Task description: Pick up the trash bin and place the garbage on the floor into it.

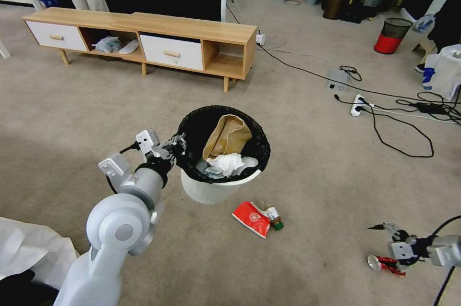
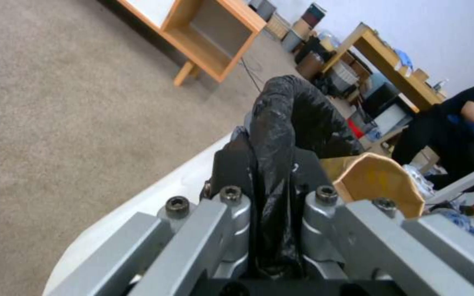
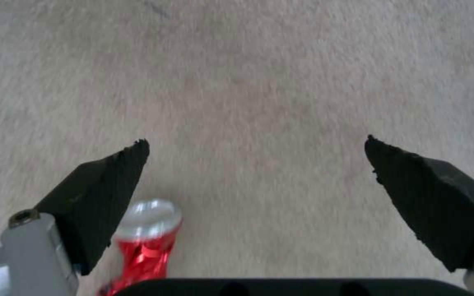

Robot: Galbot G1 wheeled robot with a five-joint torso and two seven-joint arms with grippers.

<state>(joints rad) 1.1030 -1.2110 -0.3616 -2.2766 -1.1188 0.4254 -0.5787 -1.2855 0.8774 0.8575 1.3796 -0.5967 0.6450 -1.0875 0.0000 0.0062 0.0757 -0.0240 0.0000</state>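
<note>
I am holding the small round white plastic trash bin (image 1: 218,186) with its black bag liner at frame centre, left gripper (image 1: 175,146) clamped on its rim to carry it. At lower right, my right gripper (image 1: 390,238) is hanging spread wide over the crushed red can (image 1: 385,263), partly hiding it. A red packet (image 1: 251,218) is lying below the bin.

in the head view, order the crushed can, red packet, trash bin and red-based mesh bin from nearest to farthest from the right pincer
1. Crushed can: on the carpet right beside the open right pincer.
2. Red packet: on the floor to its left.
3. Trash bin: farther left, held at its rim by the left pincer.
4. Mesh bin: far across the room.
</note>
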